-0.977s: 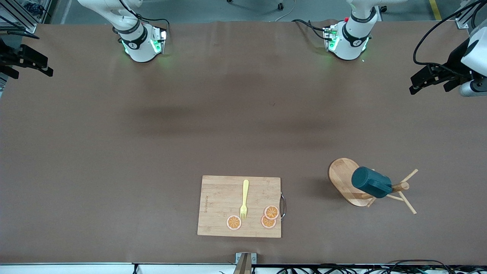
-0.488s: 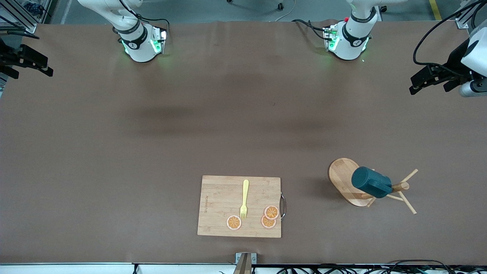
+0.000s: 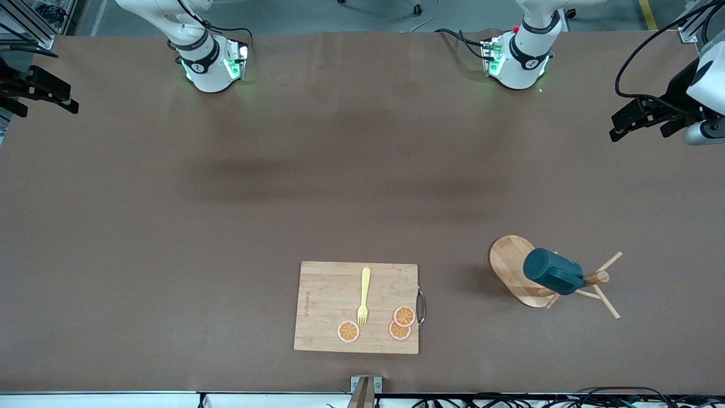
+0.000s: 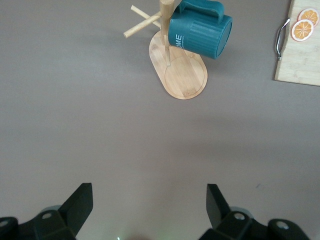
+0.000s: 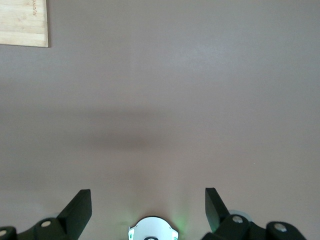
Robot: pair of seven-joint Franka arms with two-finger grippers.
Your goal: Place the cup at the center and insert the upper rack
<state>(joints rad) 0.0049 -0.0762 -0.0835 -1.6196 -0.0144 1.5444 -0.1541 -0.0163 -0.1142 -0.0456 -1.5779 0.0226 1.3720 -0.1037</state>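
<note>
On the brown table (image 3: 226,226), the front view shows the cup (image 3: 552,271) hanging on the rack (image 3: 512,269) near the board (image 3: 328,309), while both wrist views show the left gripper (image 4: 150,202) and right gripper (image 5: 148,202) spread wide, holding nothing.

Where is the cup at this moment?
In the front view the cup hangs tilted on the wooden mug tree, toward the left arm's end of the table, beside the cutting board.
</note>
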